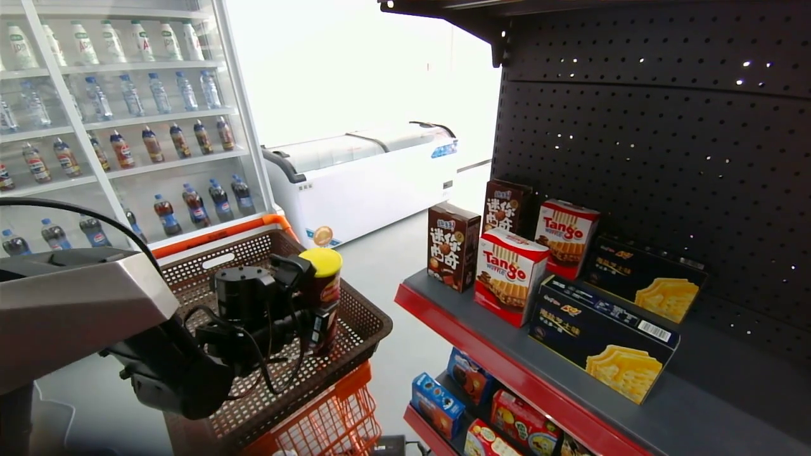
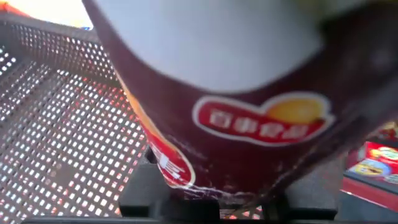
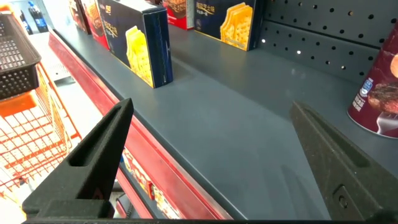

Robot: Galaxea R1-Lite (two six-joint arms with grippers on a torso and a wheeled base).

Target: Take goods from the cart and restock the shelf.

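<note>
Head view first: how far along is the restock?

— Partway through one item, I'd say. The left gripper (image 1: 306,311) is clamped round a dark red cylindrical snack can with a yellow lid (image 1: 325,288), held upright above the brown plastic mesh basket (image 1: 374,320) on the orange wire cart (image 1: 329,424). So the can is picked but not yet on the shelf.

— And the shelf itself?

— The grey shelf board with a red front edge (image 1: 697,405) already carries brown chocolate boxes (image 1: 452,247), red-and-white wafer boxes (image 1: 510,275) and dark blue cracker boxes (image 1: 602,342). Beside the blue boxes, toward the near end, the board is bare.

— What about the other arm?

— In the right wrist view the right gripper (image 3: 212,107) hangs over that bare stretch, its jaws spread wide and holding nothing. A dark red tapered tub (image 3: 379,93) stands on the board near the pegboard back; whether it came from the cart, I cannot tell.

— What remains?

— My judgement: carry the can across from the cart, set it upright on the bare board, let go, then return for more. What else lies in the basket I cannot make out.
</note>
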